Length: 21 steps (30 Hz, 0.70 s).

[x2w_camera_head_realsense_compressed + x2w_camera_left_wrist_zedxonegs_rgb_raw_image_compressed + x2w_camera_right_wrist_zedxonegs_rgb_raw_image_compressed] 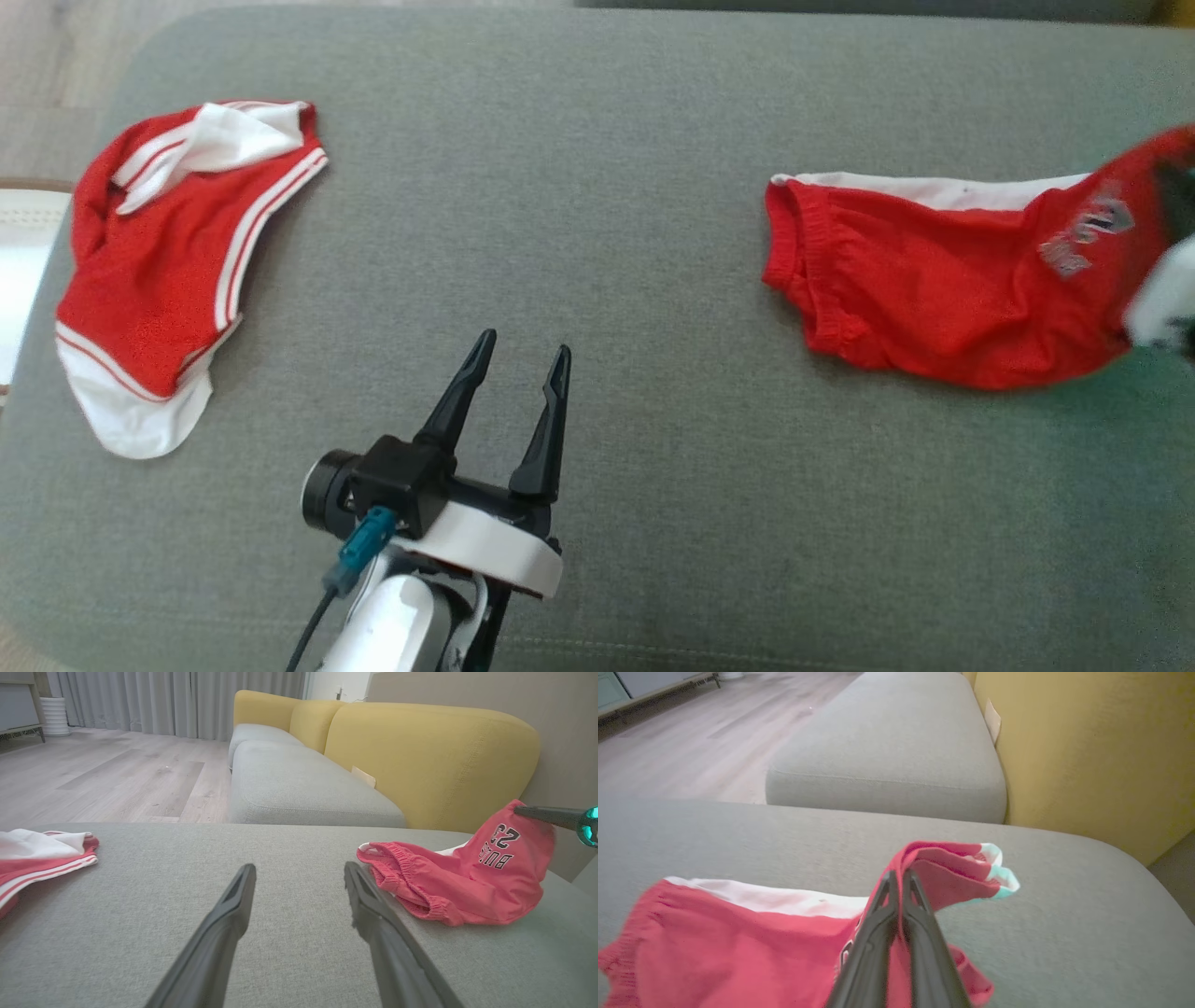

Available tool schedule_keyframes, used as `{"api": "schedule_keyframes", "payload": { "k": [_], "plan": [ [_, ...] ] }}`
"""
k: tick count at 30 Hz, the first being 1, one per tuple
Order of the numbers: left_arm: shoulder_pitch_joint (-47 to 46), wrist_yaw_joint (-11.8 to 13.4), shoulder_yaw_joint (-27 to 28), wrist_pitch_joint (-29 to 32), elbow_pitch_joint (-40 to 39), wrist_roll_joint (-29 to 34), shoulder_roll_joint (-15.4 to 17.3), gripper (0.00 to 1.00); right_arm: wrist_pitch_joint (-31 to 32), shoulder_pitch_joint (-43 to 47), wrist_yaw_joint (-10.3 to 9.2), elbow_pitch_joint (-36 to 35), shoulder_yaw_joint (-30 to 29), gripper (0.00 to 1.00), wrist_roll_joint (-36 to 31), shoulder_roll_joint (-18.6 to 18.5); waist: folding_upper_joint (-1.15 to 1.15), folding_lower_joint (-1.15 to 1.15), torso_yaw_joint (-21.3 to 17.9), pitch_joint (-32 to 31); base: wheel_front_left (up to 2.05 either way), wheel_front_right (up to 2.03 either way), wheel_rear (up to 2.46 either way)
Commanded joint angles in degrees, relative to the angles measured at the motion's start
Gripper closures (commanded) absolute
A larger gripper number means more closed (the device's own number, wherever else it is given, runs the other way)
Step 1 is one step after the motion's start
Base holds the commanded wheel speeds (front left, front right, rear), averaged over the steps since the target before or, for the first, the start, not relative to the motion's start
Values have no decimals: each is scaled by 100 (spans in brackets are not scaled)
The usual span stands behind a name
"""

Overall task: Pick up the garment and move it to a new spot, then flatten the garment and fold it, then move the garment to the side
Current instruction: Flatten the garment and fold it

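Garment (924, 289) is lying by the cushion's (597, 168) right edge, one end clamped in the right gripper (899, 877); a slow, straight lift seems safest for so thin a pinch. Left gripper (519, 353) is hovering near the front edge, fingers apart.

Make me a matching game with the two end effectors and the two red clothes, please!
Things:
1. left end effector
2. right end effector
3. numbered shorts
4. striped garment

States:
A. lying alone at the left end of the grey cushion
B. open above bare cushion
C. one corner lifted up
D. shut, pinching fabric

Pairs: 1-B, 2-D, 3-C, 4-A
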Motion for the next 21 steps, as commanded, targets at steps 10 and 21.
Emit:
{"api": "schedule_keyframes", "payload": {
  "k": [10,21],
  "plan": [
    [8,4,-55,-31,-89,-147,13,0,621,-139,-5,-1001,877,100,134,753,0,0,441,-220,0,0,0],
    [-46,84,-140,-32,-66,-242,13,0,433,-162,-5,-527,1390,0,479,1275,0,0,659,-175,0,0,0]
  ]
}}
